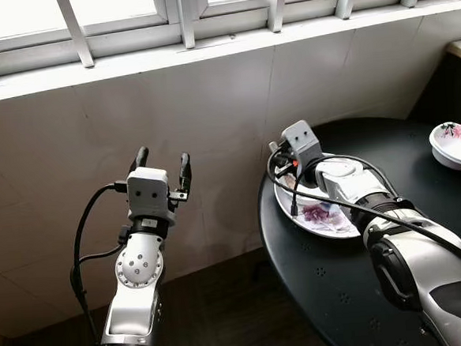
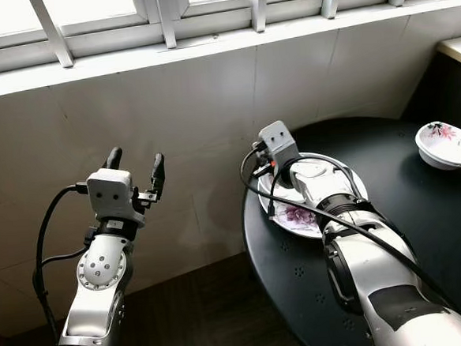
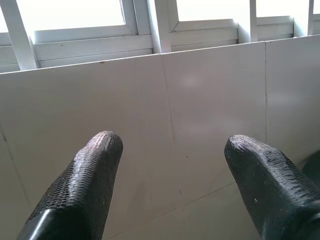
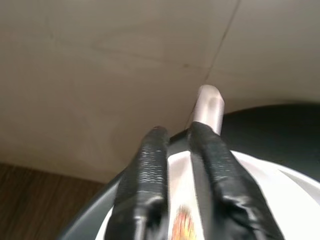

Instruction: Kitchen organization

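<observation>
A white plate with a purple flower pattern point(image 1: 322, 214) lies near the left edge of a round black table point(image 1: 387, 142). My right gripper point(image 4: 175, 135) reaches over the plate's far rim. Its fingers are shut on a thin pale handle point(image 4: 209, 102), whose rounded end sticks out past the fingertips toward the wall. What the handle belongs to is hidden. My left gripper point(image 1: 163, 166) is raised in front of the tiled wall, left of the table. It is open with nothing between its fingers point(image 3: 92, 170).
A white floral bowl point(image 1: 456, 143) stands at the table's far right. A tiled wall point(image 1: 211, 119) with a window ledge point(image 1: 128, 61) runs close behind. Dark wood floor point(image 1: 224, 308) lies between my left arm and the table edge.
</observation>
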Controlling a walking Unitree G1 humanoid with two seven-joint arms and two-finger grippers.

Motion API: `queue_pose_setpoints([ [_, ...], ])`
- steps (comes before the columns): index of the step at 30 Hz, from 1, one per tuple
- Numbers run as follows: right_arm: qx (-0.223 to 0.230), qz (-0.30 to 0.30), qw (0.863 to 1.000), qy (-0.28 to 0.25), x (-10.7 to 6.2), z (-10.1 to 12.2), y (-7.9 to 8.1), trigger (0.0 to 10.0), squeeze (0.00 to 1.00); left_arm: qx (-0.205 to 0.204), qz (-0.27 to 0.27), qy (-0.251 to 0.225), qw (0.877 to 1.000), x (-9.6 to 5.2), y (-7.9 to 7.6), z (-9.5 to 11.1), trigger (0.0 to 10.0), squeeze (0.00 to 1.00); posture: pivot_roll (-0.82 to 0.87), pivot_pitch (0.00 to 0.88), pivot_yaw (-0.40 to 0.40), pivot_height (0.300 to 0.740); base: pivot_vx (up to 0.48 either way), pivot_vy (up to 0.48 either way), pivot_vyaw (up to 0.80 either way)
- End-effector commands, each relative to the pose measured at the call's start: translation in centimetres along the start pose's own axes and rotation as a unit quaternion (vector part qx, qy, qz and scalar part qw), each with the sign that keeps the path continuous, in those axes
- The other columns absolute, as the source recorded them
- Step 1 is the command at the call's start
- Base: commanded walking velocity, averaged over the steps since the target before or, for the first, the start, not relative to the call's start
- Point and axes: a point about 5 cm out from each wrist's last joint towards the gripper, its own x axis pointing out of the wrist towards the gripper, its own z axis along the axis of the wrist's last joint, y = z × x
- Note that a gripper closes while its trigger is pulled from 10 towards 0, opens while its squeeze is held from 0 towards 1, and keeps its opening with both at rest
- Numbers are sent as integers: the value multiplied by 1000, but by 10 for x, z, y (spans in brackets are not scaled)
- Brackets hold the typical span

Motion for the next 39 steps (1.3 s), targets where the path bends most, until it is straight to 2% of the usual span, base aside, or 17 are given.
queue_pose_setpoints([
  [1, 2, -15, 1000, -26, -1, 10, -5, 10000, 1000, 4, -1, -7, 1000, 0, 1, 3, 10000, 0, 81, 13, -53, 740, 0, 0, 0],
  [7, 6, -30, 998, -48, -2, 17, -7, 10000, 1000, 3, -1, -7, 1000, 0, 0, 3, 10000, 0, 77, 7, -56, 740, 0, 0, 0],
  [11, 16, -26, 998, -59, -1, 20, -3, 10000, 1000, 3, -2, -7, 1000, 0, -1, 3, 10000, 0, 74, 10, -56, 740, 0, 0, 0],
  [19, 52, -58, 995, -63, -2, 18, -7, 10000, 1000, 1, 1, -7, 1000, 1, -1, 3, 10000, 0, 74, 11, -60, 740, 0, 0, 0],
  [26, 79, -90, 992, -27, -2, 3, -7, 10000, 1000, 2, -1, -7, 1000, 1, -1, 3, 10000, 0, 68, 15, -58, 740, 0, 0, 0],
  [29, 87, -124, 989, 7, -4, -6, -14, 10000, 1000, 2, -1, -7, 1000, 2, -1, 3, 10000, 0, 69, 15, -60, 740, 0, 0, 0],
  [32, 100, -122, 987, 25, -5, -12, -15, 10000, 1000, 3, -1, -7, 1000, 2, -1, 3, 10000, 0, 69, 15, -60, 740, 0, 0, 0],
  [33, 97, -119, 987, 42, -6, -17, -17, 10000, 0, 3, -1, -7, 1000, 2, -1, 3, 10000, 0, 69, 15, -60, 740, 0, 0, 0],
  [39, 103, -98, 988, 61, -6, -22, -16, 10000, 0, 3, 0, -7, 1000, 3, -2, 3, 10000, 0, 66, 14, -63, 740, 0, 0, 0],
])
